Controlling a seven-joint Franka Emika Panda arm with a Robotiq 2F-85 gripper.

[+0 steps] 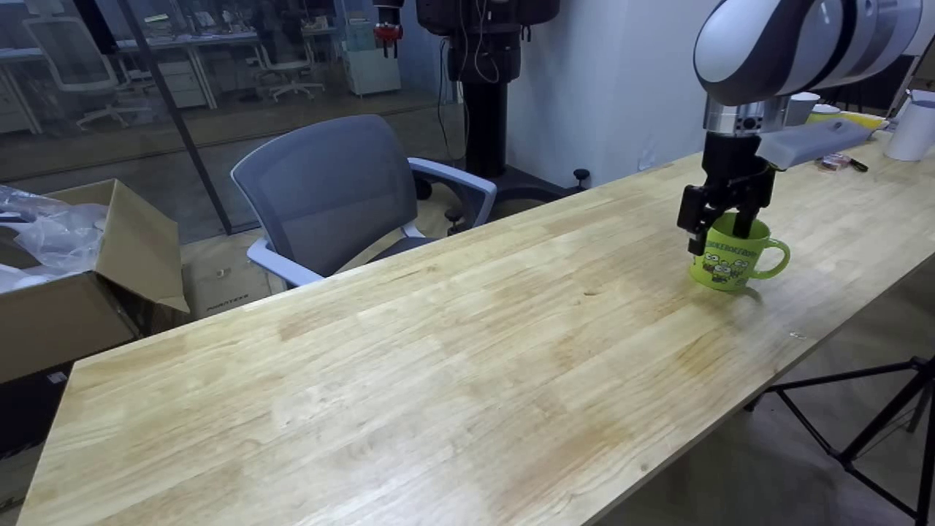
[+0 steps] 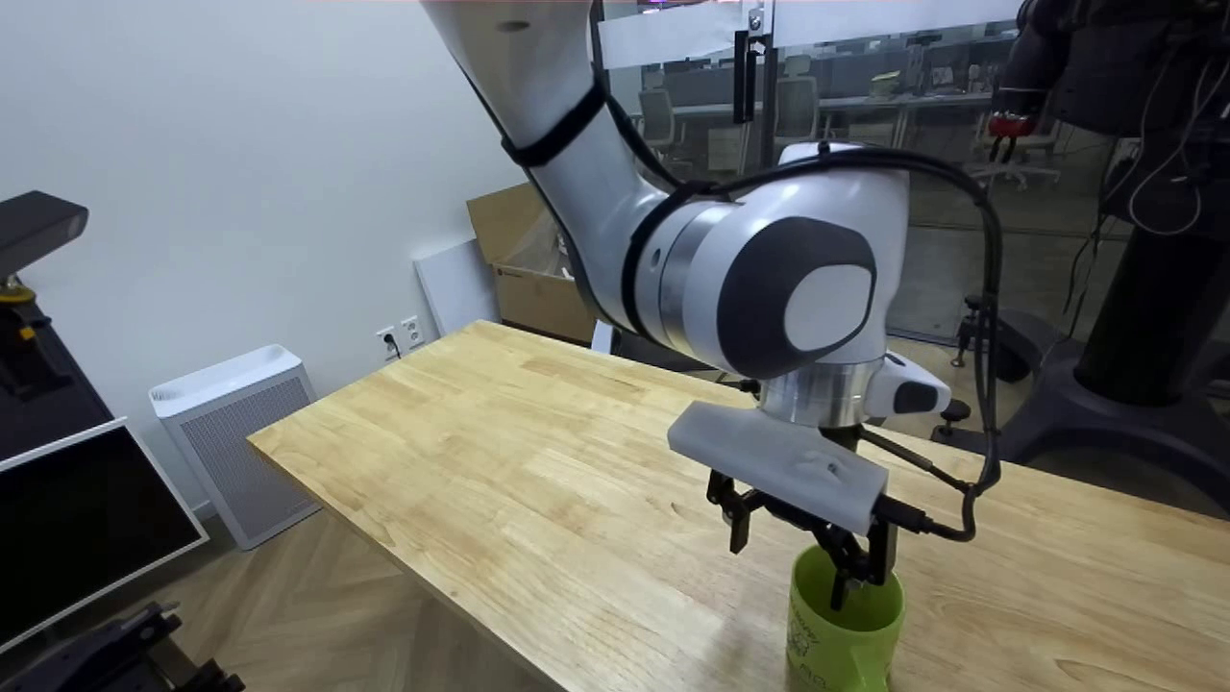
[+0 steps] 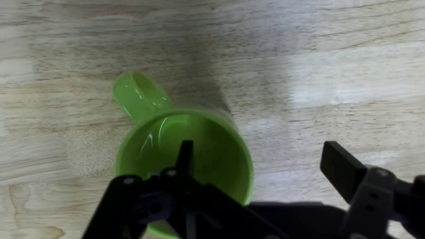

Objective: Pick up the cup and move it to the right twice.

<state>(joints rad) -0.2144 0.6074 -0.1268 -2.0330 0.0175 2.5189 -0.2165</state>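
Note:
The lime-green cup (image 1: 723,269) stands upright on the wooden table, with dark printed figures on its side and a loop handle. In an exterior view (image 2: 838,644) its lower part is cut off by the frame edge. In the wrist view the cup (image 3: 215,156) is seen from above, its handle pointing to the upper left. My gripper (image 3: 260,146) is open, pointing down. One finger is inside the cup's mouth and the other is outside, with the wall between them and a gap visible. The gripper also shows in both exterior views (image 1: 720,238) (image 2: 789,572).
The long wooden table (image 1: 409,380) has its front edge near the cup. A white cylindrical container (image 1: 913,131), a whitish-grey cup-like container (image 1: 801,108) and small items (image 1: 840,162) stand at the table's far end. An office chair (image 1: 329,190) is behind the table.

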